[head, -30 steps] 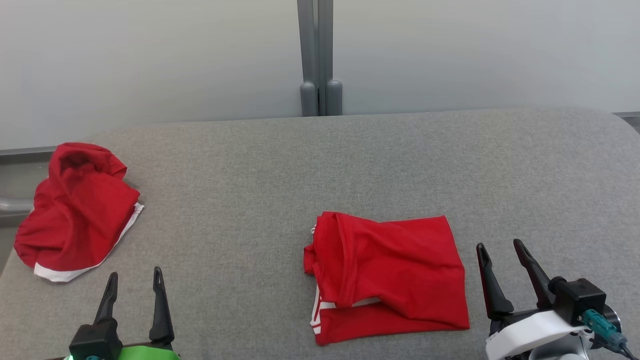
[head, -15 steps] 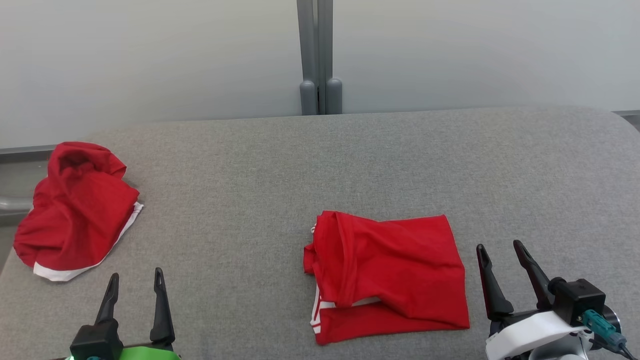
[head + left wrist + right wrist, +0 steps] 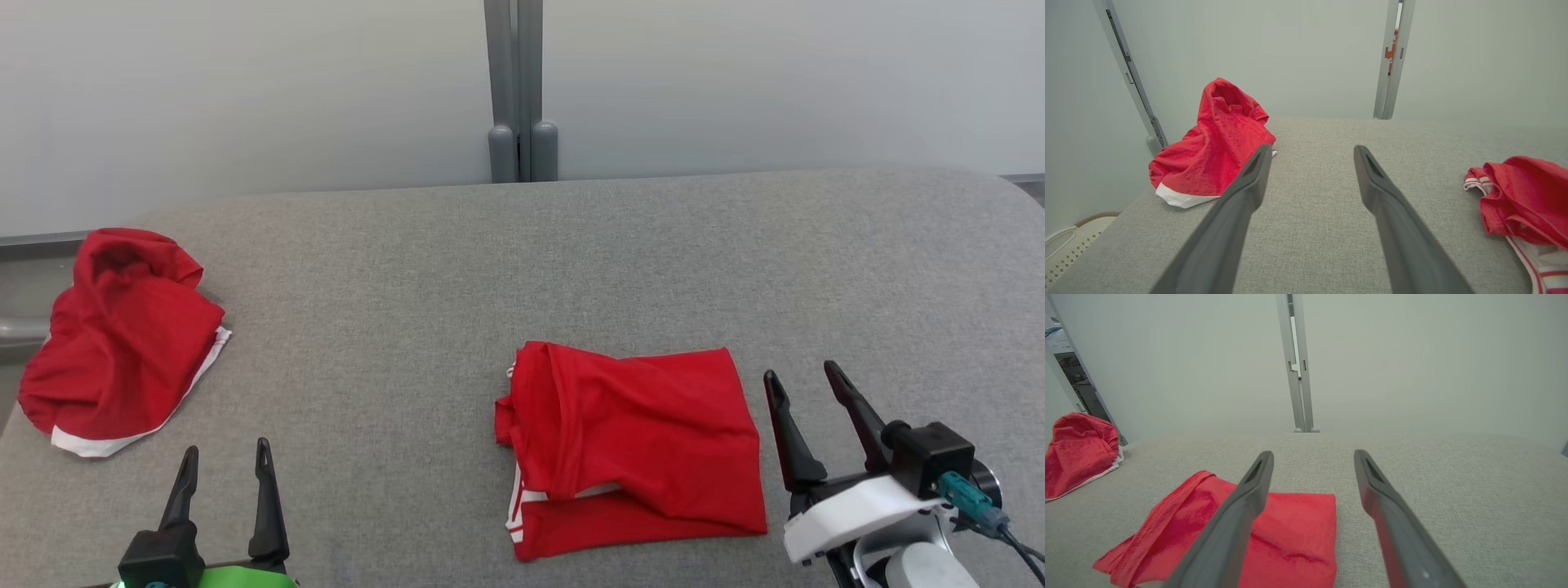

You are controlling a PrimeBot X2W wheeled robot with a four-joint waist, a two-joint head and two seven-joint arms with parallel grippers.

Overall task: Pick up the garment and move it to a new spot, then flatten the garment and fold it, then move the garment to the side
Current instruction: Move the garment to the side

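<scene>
Head view first, and the folded red garment (image 3: 633, 449) lies flat on the grey padded table (image 3: 392, 278), a little right of centre and close to the near edge. It's a rough rectangle with a thick fold running down its left side, and white striped trim (image 3: 516, 513) peeks out at the lower left corner. Over on the right, the right gripper (image 3: 800, 369) sits just beside the garment's right edge, clear of the cloth, its two dark fingers spread wide with nothing between them. Down at the lower left, the left gripper (image 3: 226, 446) is parted just as wide and just as empty, fingers pointing up the table and well apart from the folded piece. Far left now, right at the table's edge, there's a crumpled red garment (image 3: 118, 335) heaped up in a loose bundle, with a white band showing along its lower hem. Behind the table a grey post (image 3: 518, 90) stands between pale wall panels. Switching to the left wrist view, bare grey fabric shows between the open fingers (image 3: 1241, 204), the crumpled heap sits beyond the left fingertip, and the folded garment's seamed edge comes in from the right side. Right wrist view: one finger (image 3: 1237, 522) crosses in front of the folded red cloth, the other stands over bare table, and the cloth's far right corner shows in the gap between them; how high the fingers ride above the fabric I can't tell.
</scene>
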